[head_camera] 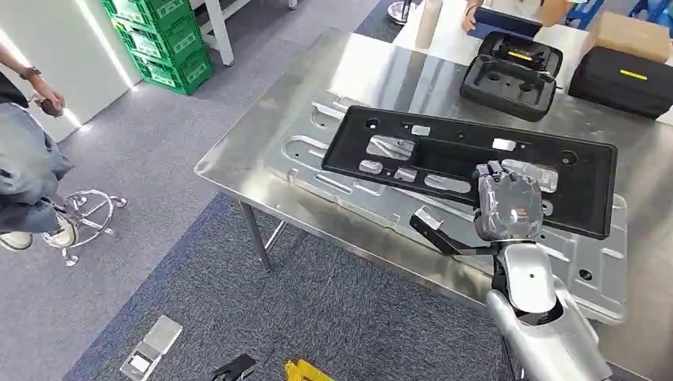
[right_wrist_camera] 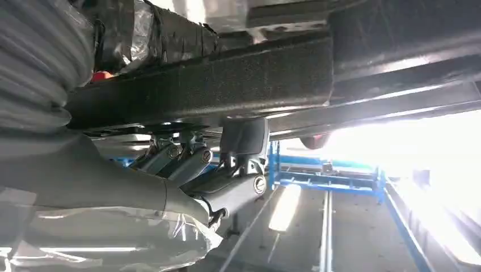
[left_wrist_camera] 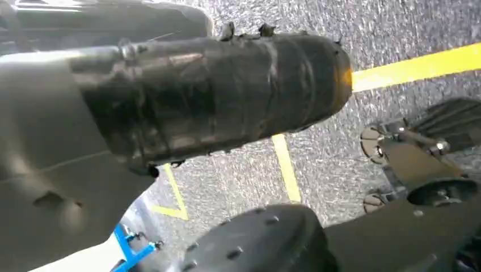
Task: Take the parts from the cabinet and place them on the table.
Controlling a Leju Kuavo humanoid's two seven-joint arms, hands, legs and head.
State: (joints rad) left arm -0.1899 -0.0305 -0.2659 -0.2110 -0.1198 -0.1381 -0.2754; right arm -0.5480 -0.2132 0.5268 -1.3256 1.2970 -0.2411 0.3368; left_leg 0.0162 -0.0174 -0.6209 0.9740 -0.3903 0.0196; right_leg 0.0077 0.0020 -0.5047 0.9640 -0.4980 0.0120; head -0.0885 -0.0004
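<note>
From the head view, a long black plastic frame part [head_camera: 476, 163] is held above a stamped silver metal panel [head_camera: 381, 202] on the steel bench [head_camera: 262, 131]. The right hand [head_camera: 508, 202] grips its near edge; the right wrist view adds the fingers curled over the black bar [right_wrist_camera: 227, 76] and thumb beneath. The left wrist view shows the left hand [left_wrist_camera: 215, 96] hanging over grey carpet with yellow tape [left_wrist_camera: 420, 65]; I cannot tell whether its fingers are spread. Green crates [head_camera: 159, 40] stand far left, a person [head_camera: 28, 159] beside them.
</note>
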